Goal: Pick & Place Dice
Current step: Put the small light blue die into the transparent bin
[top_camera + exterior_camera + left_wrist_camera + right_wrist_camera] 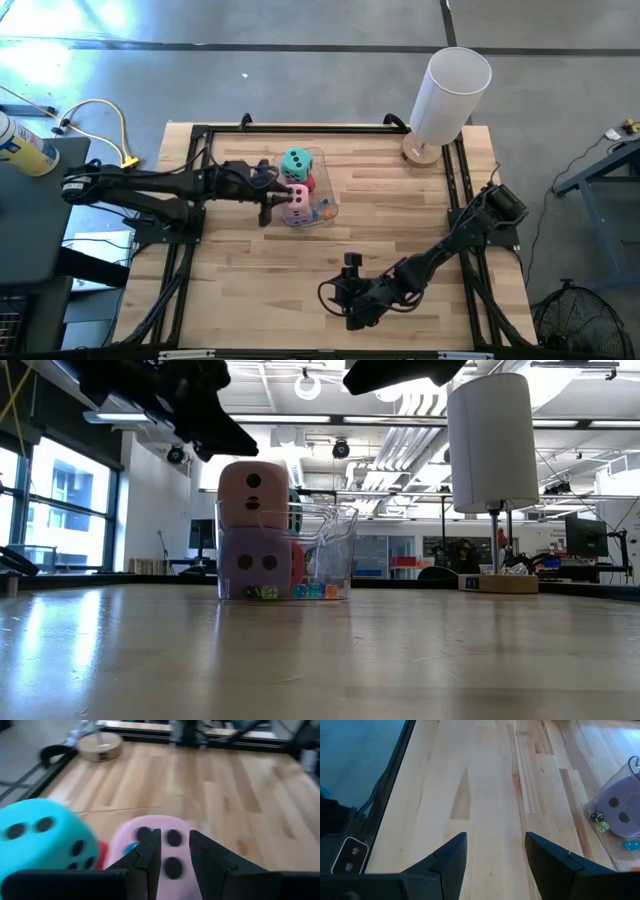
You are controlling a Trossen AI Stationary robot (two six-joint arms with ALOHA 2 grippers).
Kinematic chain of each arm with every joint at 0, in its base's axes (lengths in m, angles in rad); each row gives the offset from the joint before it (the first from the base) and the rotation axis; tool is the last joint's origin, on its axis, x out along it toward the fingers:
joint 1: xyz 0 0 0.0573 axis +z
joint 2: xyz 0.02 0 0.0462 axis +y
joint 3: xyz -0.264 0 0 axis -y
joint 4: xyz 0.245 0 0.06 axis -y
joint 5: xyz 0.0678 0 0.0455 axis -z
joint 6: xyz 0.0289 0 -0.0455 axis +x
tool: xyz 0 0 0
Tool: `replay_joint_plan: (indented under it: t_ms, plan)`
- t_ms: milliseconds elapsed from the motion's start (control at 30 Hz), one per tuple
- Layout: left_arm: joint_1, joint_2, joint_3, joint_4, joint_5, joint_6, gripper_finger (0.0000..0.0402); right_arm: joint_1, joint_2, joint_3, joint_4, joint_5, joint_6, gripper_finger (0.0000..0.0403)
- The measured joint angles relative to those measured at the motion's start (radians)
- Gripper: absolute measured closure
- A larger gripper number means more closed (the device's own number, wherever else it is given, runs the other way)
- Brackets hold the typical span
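While pink foam cube die sits atop purple one in clear plastic box, left gripper is held above it, fingers narrowly apart, nothing held (right gripper half open, empty). Stack could be knocked over if bumped.

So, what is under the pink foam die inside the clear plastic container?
The pink foam die sits on a purple foam die in the clear plastic container. Tiny coloured dice lie on the bottom. The red die is mostly covered.
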Motion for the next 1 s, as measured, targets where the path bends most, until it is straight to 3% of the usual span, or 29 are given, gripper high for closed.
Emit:
replay_joint_plan:
  t_ms: [767, 1000]
  plan:
    - [0.028, 0.01, 0.0, -0.025, -0.043, -0.017, 0.0305, 0.0, 0.0, 0.0, -0.001, 0.003, 0.001, 0.0211]
    - [-0.021, 0.0, 0.0, 0.021, -0.02, 0.036, 0.0305, 0.0, 0.0, 0.0, -0.001, 0.003, 0.001, 0.0211]
